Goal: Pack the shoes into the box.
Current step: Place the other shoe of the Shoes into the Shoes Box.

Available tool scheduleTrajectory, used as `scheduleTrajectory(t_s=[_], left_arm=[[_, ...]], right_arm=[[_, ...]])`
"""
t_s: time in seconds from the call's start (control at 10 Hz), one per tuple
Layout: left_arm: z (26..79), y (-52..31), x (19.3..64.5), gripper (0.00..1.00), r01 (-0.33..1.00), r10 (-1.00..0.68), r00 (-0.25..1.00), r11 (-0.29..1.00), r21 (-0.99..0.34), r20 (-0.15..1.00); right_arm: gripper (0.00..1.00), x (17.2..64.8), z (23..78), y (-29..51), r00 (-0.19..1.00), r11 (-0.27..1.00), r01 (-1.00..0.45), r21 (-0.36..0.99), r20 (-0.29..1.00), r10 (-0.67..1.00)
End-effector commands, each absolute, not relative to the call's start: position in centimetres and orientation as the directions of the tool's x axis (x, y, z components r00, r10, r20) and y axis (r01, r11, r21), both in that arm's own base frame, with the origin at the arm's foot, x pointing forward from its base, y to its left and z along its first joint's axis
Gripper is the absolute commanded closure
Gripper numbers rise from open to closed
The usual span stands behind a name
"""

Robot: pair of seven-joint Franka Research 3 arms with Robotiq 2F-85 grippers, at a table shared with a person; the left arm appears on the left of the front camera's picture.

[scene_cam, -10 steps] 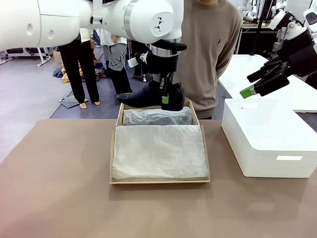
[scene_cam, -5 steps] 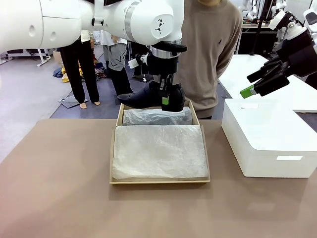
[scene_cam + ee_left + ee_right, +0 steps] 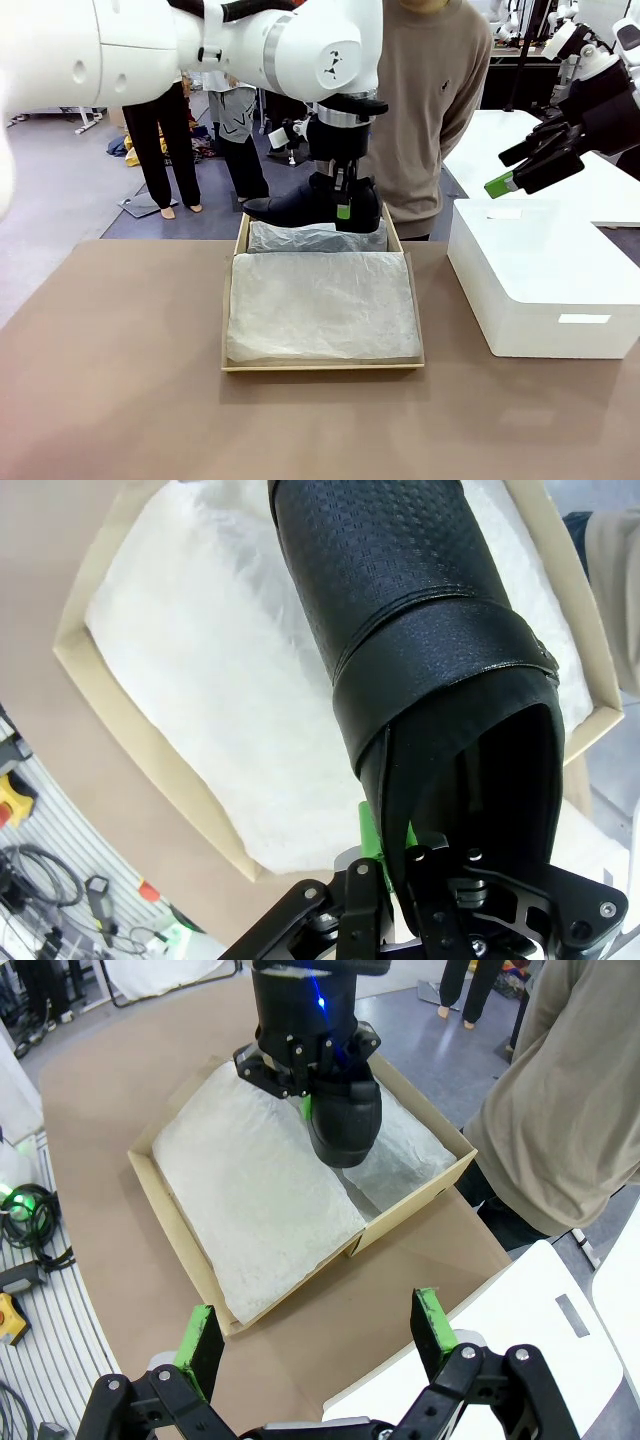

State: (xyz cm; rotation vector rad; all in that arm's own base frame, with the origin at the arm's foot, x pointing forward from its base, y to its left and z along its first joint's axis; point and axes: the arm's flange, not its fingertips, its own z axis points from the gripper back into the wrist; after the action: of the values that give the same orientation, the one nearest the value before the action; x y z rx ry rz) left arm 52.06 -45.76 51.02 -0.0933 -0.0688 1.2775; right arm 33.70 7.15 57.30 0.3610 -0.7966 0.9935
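One black glossy shoe (image 3: 305,205) hangs level just above the far end of the tan cardboard box (image 3: 229,300), toe to the left. My left gripper (image 3: 343,208) is shut on its heel rim from above. In the left wrist view the shoe (image 3: 420,630) stretches away from my left gripper (image 3: 395,855) over the white tissue (image 3: 220,680) lining the box (image 3: 100,685). A greyish tissue-covered bundle (image 3: 318,237) lies at the box's far end under the shoe. My right gripper (image 3: 515,170) hovers open and empty at the upper right; the right wrist view has the right gripper (image 3: 315,1335) high above the box (image 3: 170,1222) and the shoe (image 3: 345,1115).
A bigger white box (image 3: 540,285) stands right of the cardboard box, below my right gripper. A person in a beige sweater (image 3: 425,110) stands at the far edge, right behind the box. The brown table (image 3: 110,380) is bare at the left and front.
My left arm has carried the shoe slightly right and lower, closer to the far end of the box. The right gripper has stayed still.
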Motion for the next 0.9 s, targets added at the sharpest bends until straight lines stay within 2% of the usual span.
scheduleTrajectory(t_s=[0.0, 0.2, 0.5, 0.8], left_arm=[[51.4, -47.6, 52.5, 1.0, -0.975, 0.982, 0.188, 0.19, -0.111, 0.031], [51.0, -48.8, 53.0, 1.0, -0.987, 0.991, 0.119, 0.124, -0.1, 0.059], [50.5, -49.7, 53.8, 1.0, -0.977, 0.987, 0.144, 0.152, -0.148, 0.065], [50.1, -49.8, 54.0, 1.0, -0.985, 0.993, 0.103, 0.109, -0.135, 0.053]], right_arm=[[0.0, 33.8, 57.3, 7.2, 0.295, 0.512, -0.856, -0.07, 0.748, 0.595], [0.0, 33.8, 57.3, 7.2, 0.295, 0.512, -0.856, -0.07, 0.748, 0.595], [0.0, 33.8, 57.3, 7.2, 0.295, 0.512, -0.856, -0.07, 0.748, 0.595], [0.0, 33.8, 57.3, 7.2, 0.295, 0.512, -0.856, -0.07, 0.748, 0.595]])
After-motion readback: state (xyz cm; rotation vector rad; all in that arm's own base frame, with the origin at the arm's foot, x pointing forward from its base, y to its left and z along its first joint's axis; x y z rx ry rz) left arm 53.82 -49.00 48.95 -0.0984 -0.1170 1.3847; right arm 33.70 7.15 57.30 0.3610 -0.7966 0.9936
